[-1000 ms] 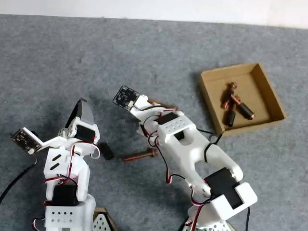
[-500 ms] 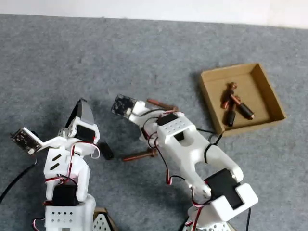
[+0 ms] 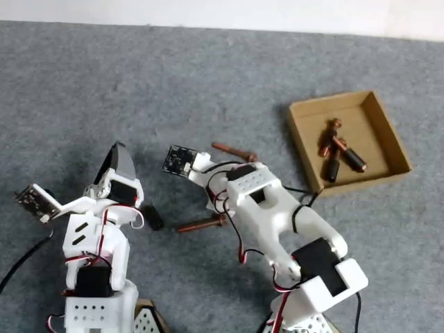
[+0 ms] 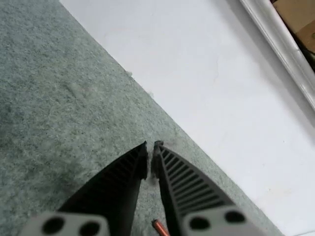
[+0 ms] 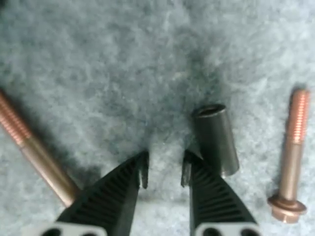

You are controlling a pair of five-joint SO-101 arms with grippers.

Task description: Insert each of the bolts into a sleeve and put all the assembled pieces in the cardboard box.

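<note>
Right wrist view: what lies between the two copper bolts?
In the right wrist view, the dark sleeve and the open right pincer lie between them.

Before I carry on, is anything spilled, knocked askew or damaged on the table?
Nothing stands out. The cardboard box sits flat with the assembled pieces inside. On the carpet lie a bolt, a second bolt and a sleeve, none visibly damaged.

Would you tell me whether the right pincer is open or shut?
Open: on the right pincer the tips stand apart, empty, beside the sleeve.
</note>
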